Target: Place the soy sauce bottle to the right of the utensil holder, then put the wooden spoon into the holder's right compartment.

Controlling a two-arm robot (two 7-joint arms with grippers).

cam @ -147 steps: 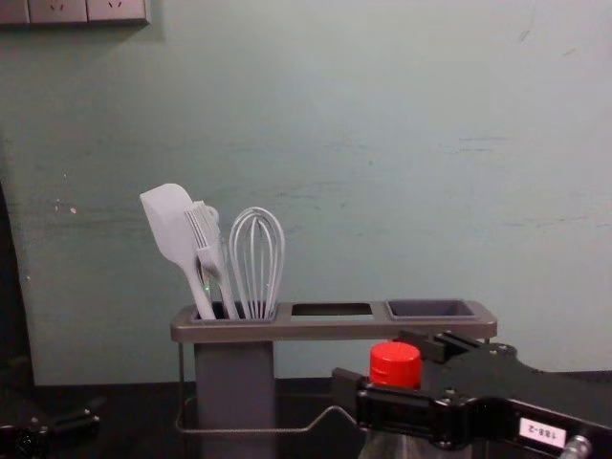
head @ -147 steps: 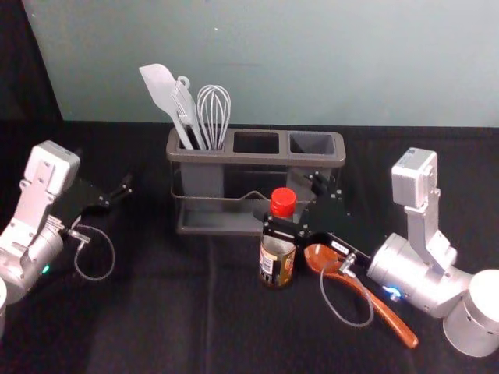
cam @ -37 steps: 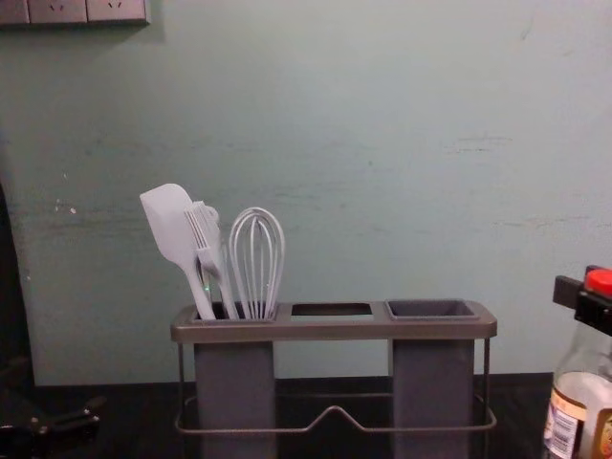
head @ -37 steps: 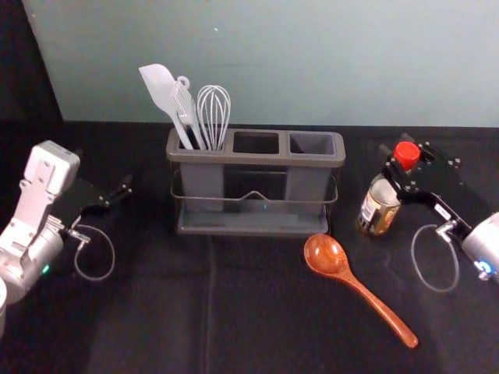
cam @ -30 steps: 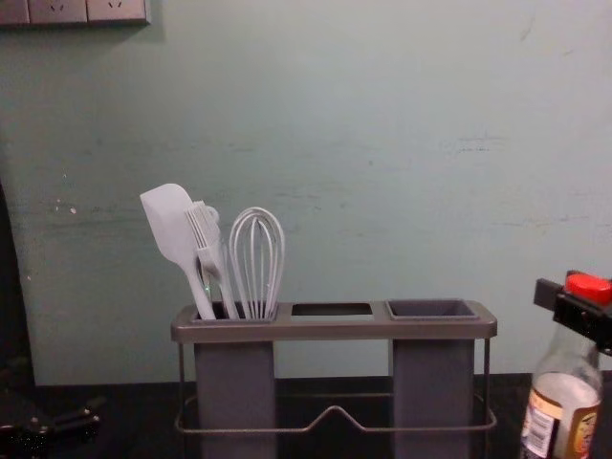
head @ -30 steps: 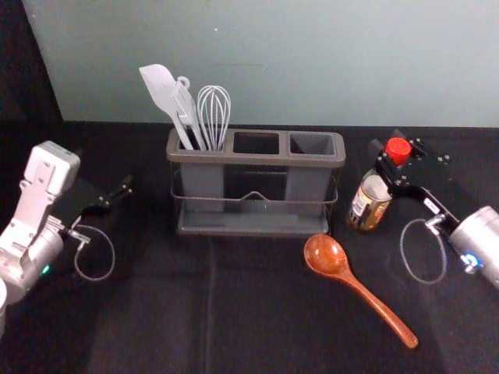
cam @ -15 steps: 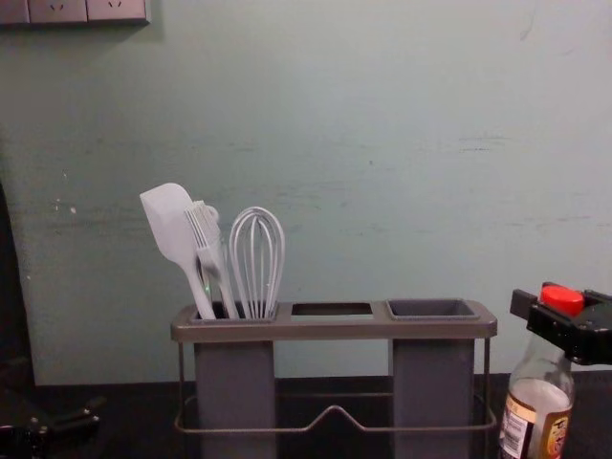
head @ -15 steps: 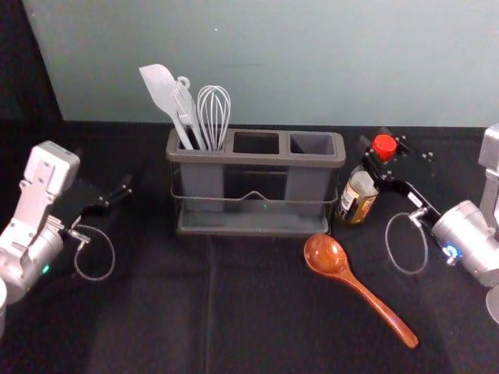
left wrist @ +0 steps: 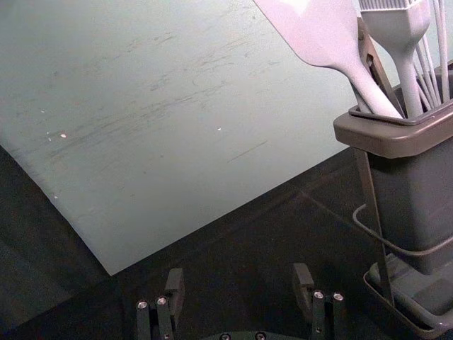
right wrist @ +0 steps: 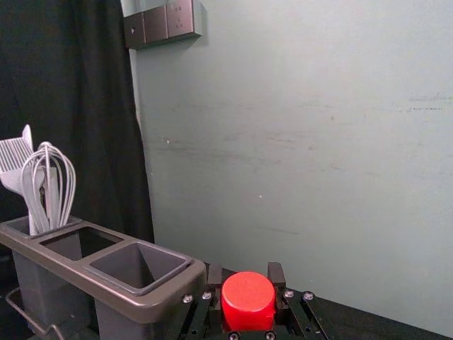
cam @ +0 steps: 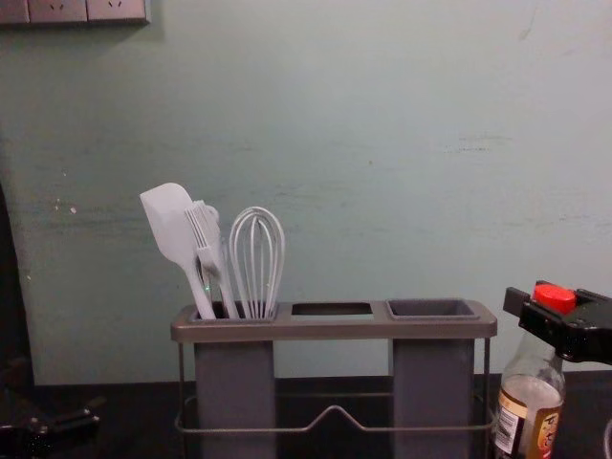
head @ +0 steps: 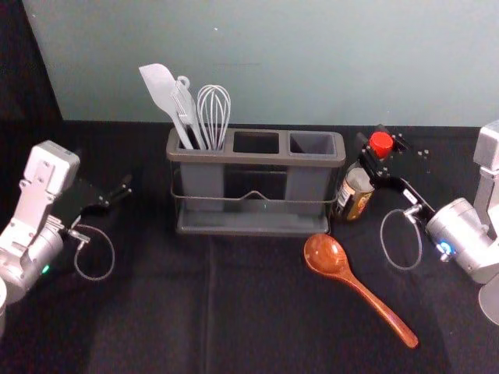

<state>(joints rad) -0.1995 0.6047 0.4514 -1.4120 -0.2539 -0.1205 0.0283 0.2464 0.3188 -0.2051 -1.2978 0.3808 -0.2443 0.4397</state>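
the right hand [right wrist: 245, 276] is clamped on the soy sauce bottle [head: 355, 194] near its red cap, just beside the right end of the utensil holder [head: 257, 159]. the bottle seems to lean a little; whether its base bears on the table [head: 257, 312], i can't tell. best to straighten it, seat the base flat, then ease the fingers apart and back off level. the wooden spoon [head: 327, 255] lies in front. the left hand [left wrist: 238, 287] is parked at the left, fingers apart.
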